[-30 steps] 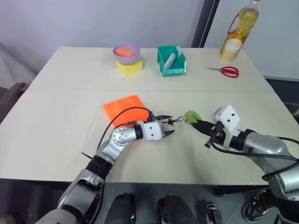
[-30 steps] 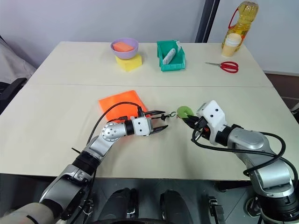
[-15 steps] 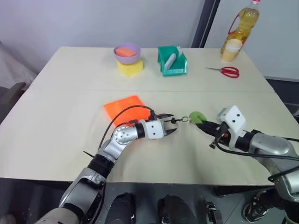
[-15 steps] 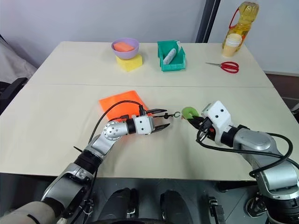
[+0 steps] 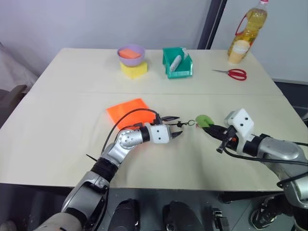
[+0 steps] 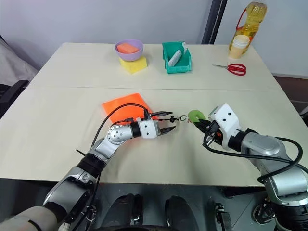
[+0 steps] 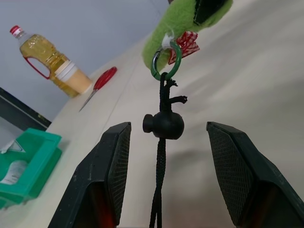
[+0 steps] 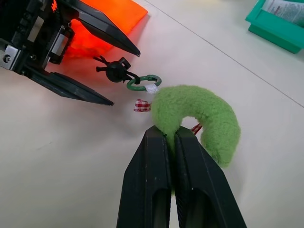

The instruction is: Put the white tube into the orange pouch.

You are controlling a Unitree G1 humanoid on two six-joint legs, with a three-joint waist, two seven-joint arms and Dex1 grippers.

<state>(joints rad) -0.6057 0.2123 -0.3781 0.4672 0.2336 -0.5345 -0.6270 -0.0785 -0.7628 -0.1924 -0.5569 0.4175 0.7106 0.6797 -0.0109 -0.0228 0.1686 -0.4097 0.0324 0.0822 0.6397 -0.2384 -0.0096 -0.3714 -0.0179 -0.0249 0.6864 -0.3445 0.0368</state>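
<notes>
1. Since a second ago our right gripper (image 6: 199, 123) has shifted slightly to the right, carrying the green tag (image 6: 195, 115) with it, and the dark cord (image 7: 159, 161) still runs nearly straight from tag to pouch; our left gripper (image 6: 169, 122) has kept its place.
2. The white tube (image 6: 174, 57) lies in the green bin (image 6: 184, 63) at the far side of the table (image 6: 57, 120), leaning with its long axis running near-to-far, one end raised against the bin's back wall. We cannot tell which end is the cap.
3. The orange pouch (image 6: 126, 105) lies flat on the table nearer to us, well apart from the bin, partly covered by our left arm.
4. Its cord passes between our left gripper's fingers (image 7: 108, 175), which stand spread on either side of the black cord stopper (image 7: 163, 126) without touching it, holding nothing.
5. Beyond the stopper a green ring (image 8: 140, 82) joins the cord to the fuzzy tag.
6. Our right gripper's fingers (image 8: 152, 180) are pinched tight on the edge of that tag, holding it well above the table.
7. Left of the bin, a purple bowl (image 6: 129, 47) rests on a yellow block (image 6: 133, 64).
8. To the right lie red scissors (image 6: 235, 69) and, past them, an oil bottle (image 6: 243, 29).
</notes>
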